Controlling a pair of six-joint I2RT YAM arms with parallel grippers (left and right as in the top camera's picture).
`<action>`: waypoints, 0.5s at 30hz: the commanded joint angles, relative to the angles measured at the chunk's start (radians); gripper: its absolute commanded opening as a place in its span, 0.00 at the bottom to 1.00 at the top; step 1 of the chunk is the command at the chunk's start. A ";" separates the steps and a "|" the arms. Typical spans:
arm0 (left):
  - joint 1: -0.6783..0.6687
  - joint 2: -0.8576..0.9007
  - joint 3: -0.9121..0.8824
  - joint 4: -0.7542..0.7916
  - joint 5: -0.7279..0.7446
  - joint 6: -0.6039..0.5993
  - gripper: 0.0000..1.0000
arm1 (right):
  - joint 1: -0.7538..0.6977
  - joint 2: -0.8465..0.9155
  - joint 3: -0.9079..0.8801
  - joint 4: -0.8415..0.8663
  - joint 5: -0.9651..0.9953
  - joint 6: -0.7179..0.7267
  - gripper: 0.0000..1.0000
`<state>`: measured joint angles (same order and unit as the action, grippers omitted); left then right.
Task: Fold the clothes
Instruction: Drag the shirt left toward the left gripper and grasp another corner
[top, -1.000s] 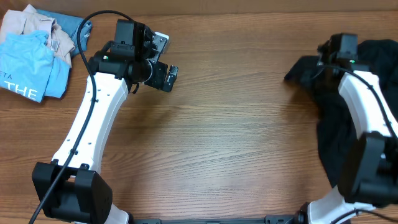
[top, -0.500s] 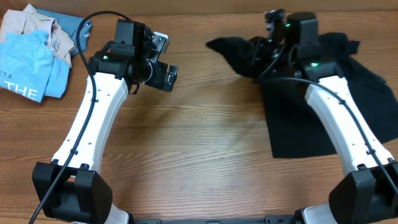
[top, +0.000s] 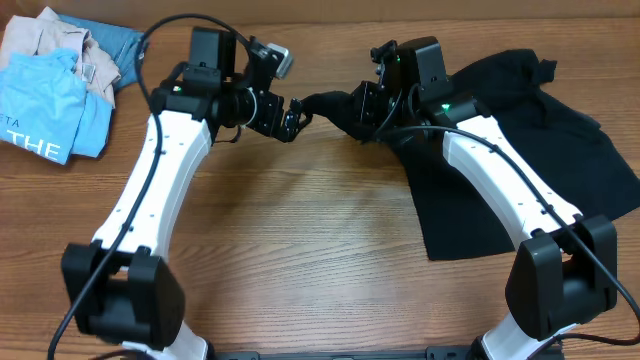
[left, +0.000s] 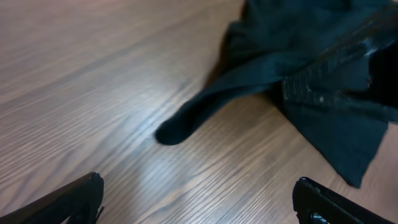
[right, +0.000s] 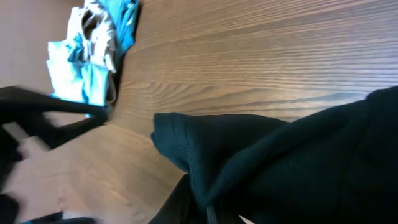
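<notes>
A large black T-shirt (top: 505, 150) lies spread over the right half of the table. My right gripper (top: 366, 108) is shut on a bunched edge of it near the table's far middle. In the right wrist view the dark fabric (right: 286, 162) fills the lower right of the frame and leaves part of the right gripper (right: 208, 206) in sight. A loose sleeve (top: 322, 102) points left from the grip. My left gripper (top: 291, 117) hovers just left of that sleeve, open. In the left wrist view the sleeve (left: 205, 112) lies ahead of the left gripper (left: 199, 204), whose fingers (left: 78, 198) stand wide apart over bare wood.
A pile of other clothes sits at the far left corner: a light-blue shirt with white letters (top: 40, 110), a beige one (top: 55, 40) and a teal one (top: 115, 42). The same pile (right: 93, 56) shows in the right wrist view.
My right gripper has dragged the black T-shirt leftward from the right edge toward the table's middle. My left gripper has swung right toward the sleeve, staying open.
</notes>
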<state>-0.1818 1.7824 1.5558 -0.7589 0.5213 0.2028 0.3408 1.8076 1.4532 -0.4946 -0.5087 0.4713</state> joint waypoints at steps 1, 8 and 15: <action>-0.002 0.080 0.010 0.004 0.077 0.222 1.00 | 0.006 -0.015 0.032 0.004 -0.123 0.005 0.08; -0.002 0.127 0.010 0.065 0.067 0.370 1.00 | 0.006 -0.015 0.032 -0.016 -0.283 0.005 0.08; -0.002 0.127 0.010 0.075 0.079 0.333 1.00 | 0.006 -0.015 0.032 -0.031 -0.306 0.005 0.08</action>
<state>-0.1818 1.9118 1.5558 -0.6888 0.5694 0.5343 0.3408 1.8076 1.4532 -0.5320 -0.7605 0.4717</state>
